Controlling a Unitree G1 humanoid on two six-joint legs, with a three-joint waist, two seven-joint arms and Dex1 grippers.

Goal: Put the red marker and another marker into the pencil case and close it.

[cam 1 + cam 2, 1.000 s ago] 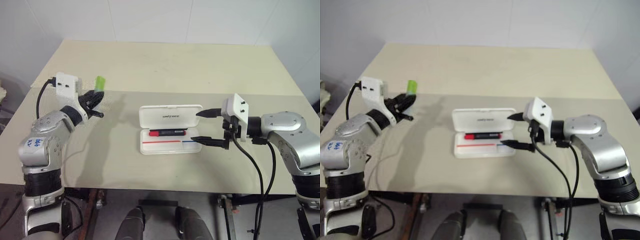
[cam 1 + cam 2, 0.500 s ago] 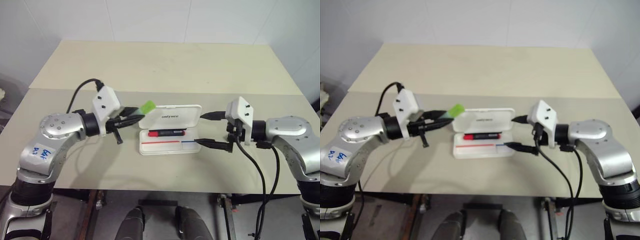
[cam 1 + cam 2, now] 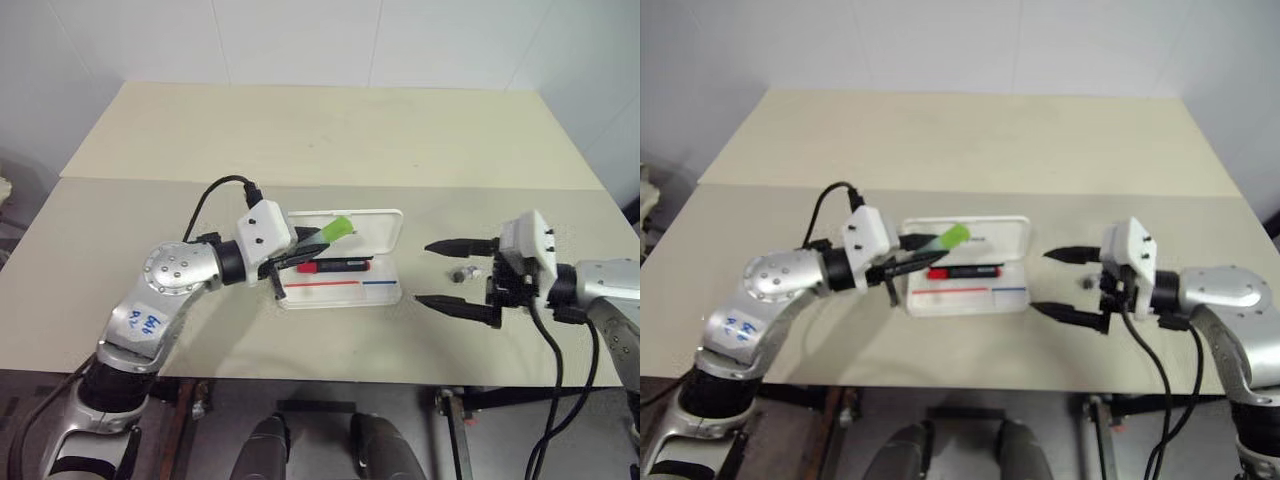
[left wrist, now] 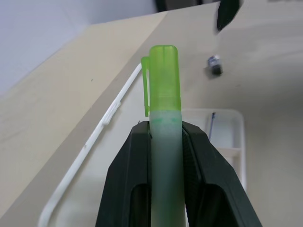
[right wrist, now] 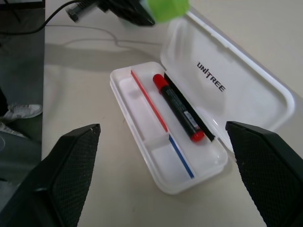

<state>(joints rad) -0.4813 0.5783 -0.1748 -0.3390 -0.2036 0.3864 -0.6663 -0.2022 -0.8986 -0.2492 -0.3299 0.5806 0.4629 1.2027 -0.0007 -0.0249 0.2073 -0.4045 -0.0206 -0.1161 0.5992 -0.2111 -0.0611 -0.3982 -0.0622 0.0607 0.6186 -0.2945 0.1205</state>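
Head view: my left gripper (image 3: 318,243) is clamped on the green-capped pale highlighter (image 3: 336,229), centre frame, over the open white plastic pencil case (image 3: 385,232).

Right wrist view: my right fingers (image 5: 71,156) are spread wide; the red-capped black marker (image 5: 177,108) lies inside the case, mid-frame.

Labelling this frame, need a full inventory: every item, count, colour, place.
pencil case: 1, white, open, mid table.
red marker: 1, red and black, lying in the case.
highlighter: 1, green cap, pale body, held over the open case.
small object: 1, dark grey, on the table right of the case; too small to identify.
table: 1, beige.
left gripper: jaws shut on the highlighter.
right gripper: jaws open, empty, right of the case.
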